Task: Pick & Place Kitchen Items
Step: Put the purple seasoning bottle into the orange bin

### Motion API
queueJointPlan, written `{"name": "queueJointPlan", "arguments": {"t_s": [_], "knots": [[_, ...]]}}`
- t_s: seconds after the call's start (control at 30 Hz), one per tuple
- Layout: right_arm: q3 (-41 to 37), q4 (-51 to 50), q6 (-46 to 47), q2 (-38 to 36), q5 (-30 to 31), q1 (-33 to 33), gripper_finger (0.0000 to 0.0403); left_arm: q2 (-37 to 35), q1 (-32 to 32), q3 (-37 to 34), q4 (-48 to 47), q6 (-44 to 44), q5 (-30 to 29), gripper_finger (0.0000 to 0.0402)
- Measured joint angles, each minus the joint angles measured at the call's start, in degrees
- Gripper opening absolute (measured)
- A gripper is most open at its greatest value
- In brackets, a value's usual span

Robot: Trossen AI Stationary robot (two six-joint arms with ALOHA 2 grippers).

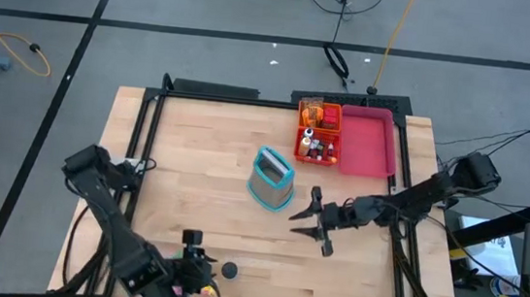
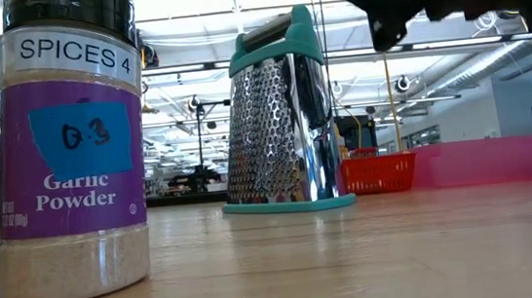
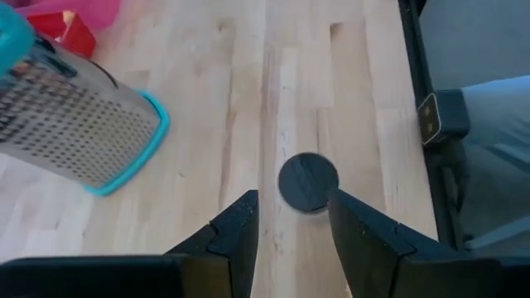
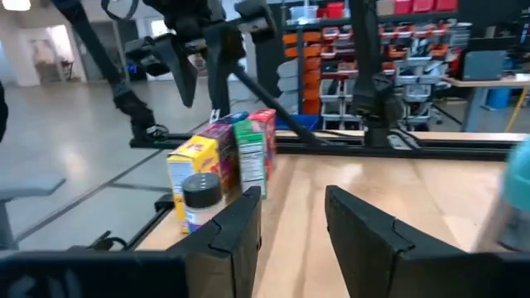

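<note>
my left claw [image 3: 291,236], fingers apart, hovers at a black-capped spice jar [image 3: 308,182] on the counter [image 1: 193,190]; grater [image 1: 271,178] beyond. my right claw [image 1: 314,222], apart and empty, hangs beside the grater.

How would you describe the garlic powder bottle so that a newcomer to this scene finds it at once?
Start at the wooden table and find the tall steel grater with teal trim at its middle. Nearer the front edge, beside some small coloured boxes, stands the garlic powder bottle. Its black cap, purple label and blue sticker set it apart from the grater and the far red basket.
</note>
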Motion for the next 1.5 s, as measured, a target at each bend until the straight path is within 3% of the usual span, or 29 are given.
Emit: {"name": "queueJointPlan", "arguments": {"t_s": [0.27, 0.47, 0.83, 1.0, 1.5], "knots": [[4.0, -4.5, 0.0, 0.0, 0.0, 2.4, 0.0128, 4.9, 2.7, 0.0, 4.6, -2.1, 0.0, 0.015], [4.1, -8.6, 1.2, 0.0, 2.1, 4.3, 0.0128, 5.8, 4.3, 0.0, 5.3, -3.4, 4.4, 0.0158], [4.1, -9.0, 1.3, 0.0, 3.0, 4.9, 0.0128, 5.8, 5.0, 0.0, 5.8, -7.1, 7.6, 0.0269], [4.1, -8.7, 1.3, 0.0, 3.0, 4.9, 0.0128, 7.1, 5.2, 0.0, 4.8, -7.5, 8.0, 0.0298], [4.1, -8.8, 1.3, 0.0, 2.9, 4.9, 0.0128, 10.8, 8.1, 0.0, 5.3, -7.5, 10.7, 0.0305]]}}
